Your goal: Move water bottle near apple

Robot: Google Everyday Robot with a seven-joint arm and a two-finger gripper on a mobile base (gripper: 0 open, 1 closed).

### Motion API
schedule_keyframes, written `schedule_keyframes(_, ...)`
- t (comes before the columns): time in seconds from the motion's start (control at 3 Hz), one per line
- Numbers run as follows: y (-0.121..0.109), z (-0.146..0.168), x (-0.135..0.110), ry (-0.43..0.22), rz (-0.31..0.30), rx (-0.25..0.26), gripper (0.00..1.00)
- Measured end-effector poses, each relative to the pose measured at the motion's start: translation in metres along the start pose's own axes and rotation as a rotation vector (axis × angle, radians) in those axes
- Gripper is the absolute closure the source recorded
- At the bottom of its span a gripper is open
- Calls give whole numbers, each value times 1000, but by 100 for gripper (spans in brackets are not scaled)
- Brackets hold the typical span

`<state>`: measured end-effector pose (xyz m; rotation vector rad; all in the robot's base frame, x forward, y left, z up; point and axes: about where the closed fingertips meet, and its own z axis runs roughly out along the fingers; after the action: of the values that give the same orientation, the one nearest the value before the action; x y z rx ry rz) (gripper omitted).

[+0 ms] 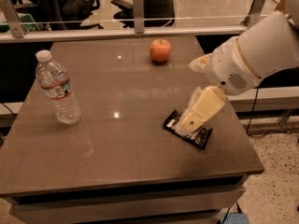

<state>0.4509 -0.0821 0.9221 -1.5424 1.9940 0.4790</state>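
The water bottle (pixel 58 90) stands upright near the left edge of the bench (pixel 117 167), cap on. The apple (pixel 160 50) sits close to the far edge, right of centre and well apart from the bottle. The gripper (pixel 198 115) hangs tilted near the right edge, over a flat black snack wrapper (pixel 203 138). The gripper is wide open.

The gripper (pixel 192 121), low over the table (pixel 117 143), hides the middle of the wrapper (pixel 204 138); the arm (pixel 261 50) is cut off at the right edge, and the print on the bottle (pixel 58 90) is too small to read
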Motion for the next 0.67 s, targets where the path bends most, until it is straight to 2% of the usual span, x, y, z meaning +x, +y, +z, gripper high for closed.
schedule_keyframes(0.33, 24, 40, -33, -197, -39, -34, 0)
schedule_keyframes(0.67, 45, 65, -75, -392, -97, -55, 0)
